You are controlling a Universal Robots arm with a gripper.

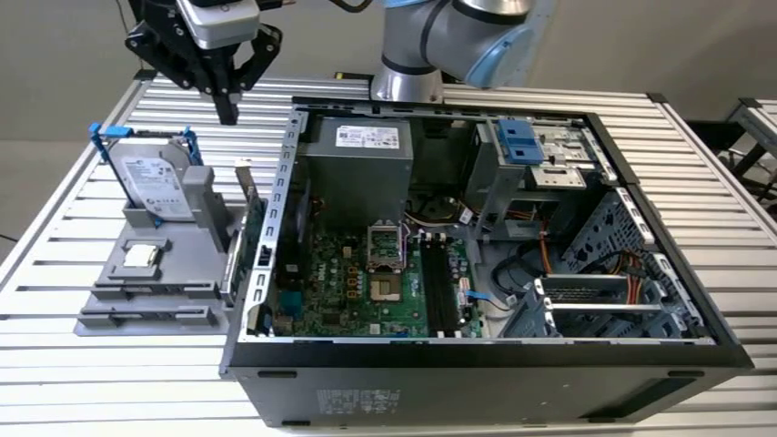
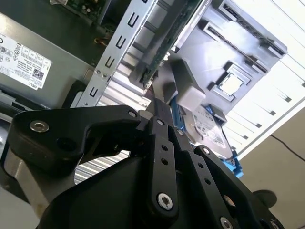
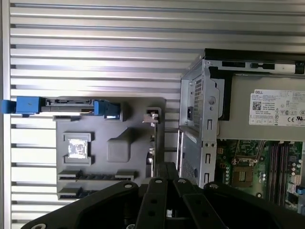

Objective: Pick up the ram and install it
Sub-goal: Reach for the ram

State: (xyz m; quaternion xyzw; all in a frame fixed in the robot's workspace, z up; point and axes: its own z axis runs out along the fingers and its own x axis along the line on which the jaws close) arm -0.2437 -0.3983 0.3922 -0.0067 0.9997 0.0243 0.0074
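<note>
Black-fingered, your gripper [image 1: 227, 114] hangs pinched shut with nothing in it, high above the hard drive [image 1: 158, 187] end of the grey holder [image 1: 176, 250] — just beside the open computer case [image 1: 486, 360]. Where the ram sits, you cannot tell; the holder's narrow slots [image 3: 90, 175] read as dark lines.

Black gripper [image 1: 227, 111], grey fixture [image 1: 158, 273], blue drive frame [image 1: 107, 133], green motherboard [image 1: 352, 291].
</note>
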